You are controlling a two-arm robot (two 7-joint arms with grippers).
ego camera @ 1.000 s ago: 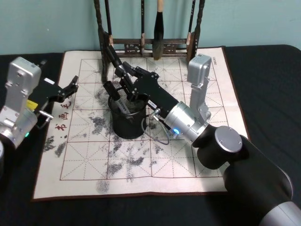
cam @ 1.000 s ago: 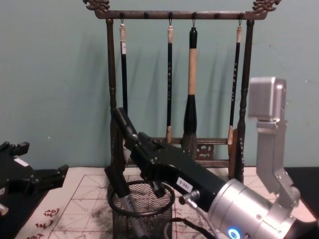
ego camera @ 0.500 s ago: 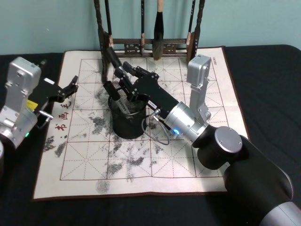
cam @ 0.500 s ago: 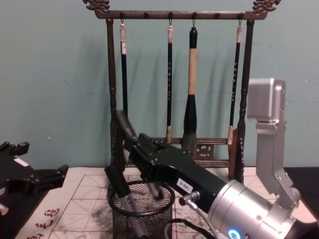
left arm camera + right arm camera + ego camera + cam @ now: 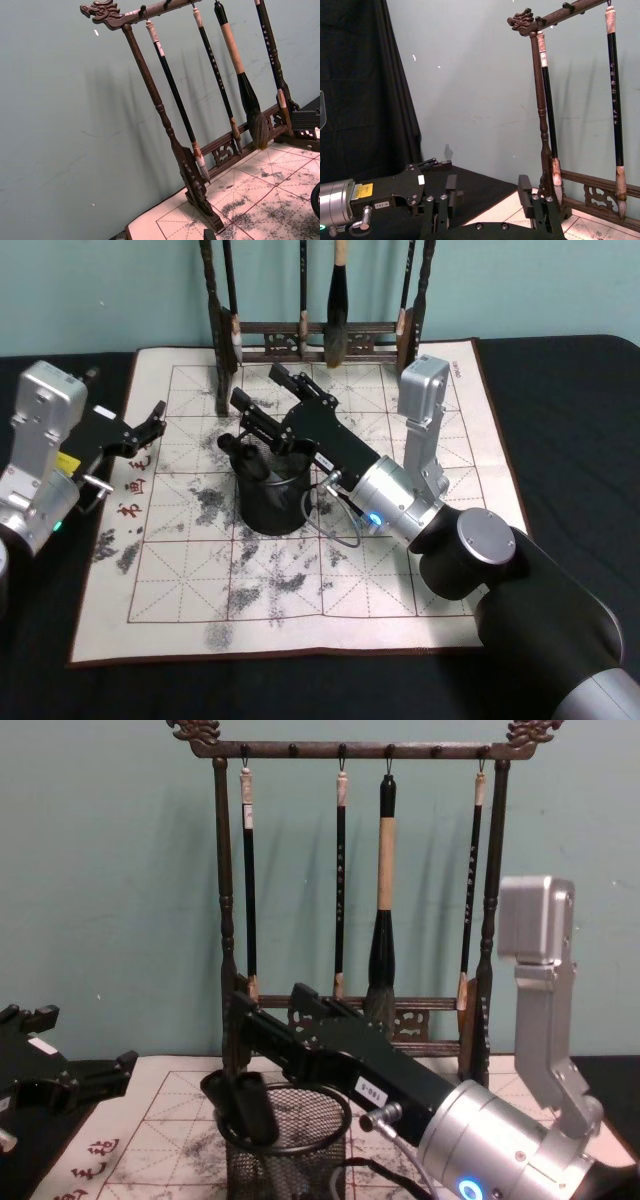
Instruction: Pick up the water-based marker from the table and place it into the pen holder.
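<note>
Marker (image 5: 250, 1105), a smooth black cylinder, leans slanted inside the round wire-mesh pen holder (image 5: 272, 496) at centre frame on the ink-stained paper mat (image 5: 300, 570). Right gripper (image 5: 272, 398) hovers just above, blocky fingers spread wide, empty. Left gripper (image 5: 155, 420) idles far left, jaws parted.

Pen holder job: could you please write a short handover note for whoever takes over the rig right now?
Right gripper: open, empty, just above the pen holder.
Left gripper: idle at the calligraphy mat's left edge.
Marker: inside the pen holder, leaning on its rim, top sticking out.
Done: the placement.
Left: probably just withdrawing the right arm.
</note>
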